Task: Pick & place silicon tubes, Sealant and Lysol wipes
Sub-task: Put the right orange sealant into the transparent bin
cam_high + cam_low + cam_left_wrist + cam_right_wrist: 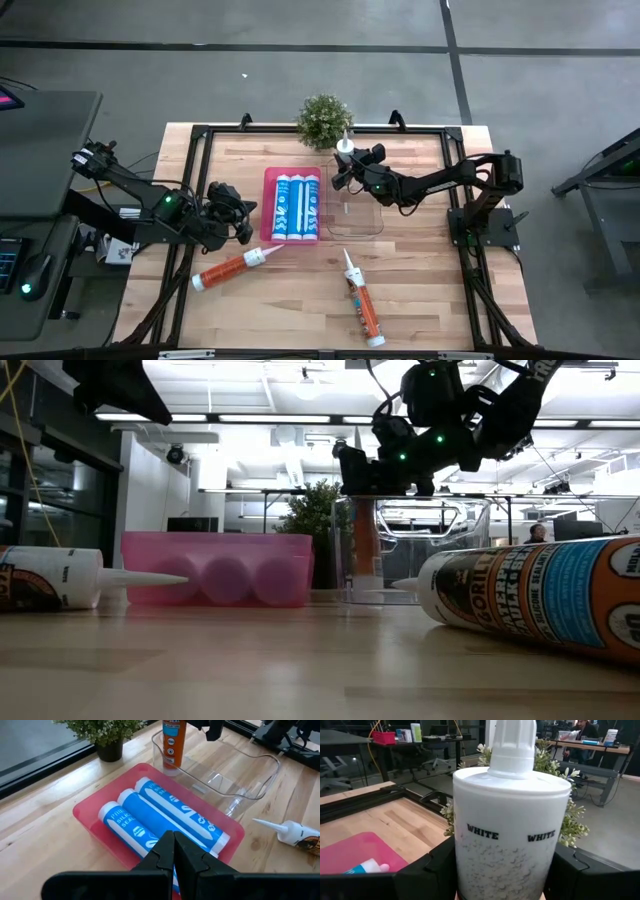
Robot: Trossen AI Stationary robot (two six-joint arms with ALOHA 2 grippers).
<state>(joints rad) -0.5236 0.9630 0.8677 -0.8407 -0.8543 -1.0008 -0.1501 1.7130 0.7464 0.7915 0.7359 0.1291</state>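
Sealant tubes point(365, 305) lying loose on near table point(430, 300), awaiting pickup. Farther back, left gripper point(240, 215) idle beside pink bin point(268, 205), jaws together. Beyond, right gripper point(352, 170) clamped on upright tube point(512, 820), apparently lowering it into clear bin point(365, 220). "WHITE" label legible only from right wrist.

light: bright ceiling strips | low view: arms backlit | near tube blurred
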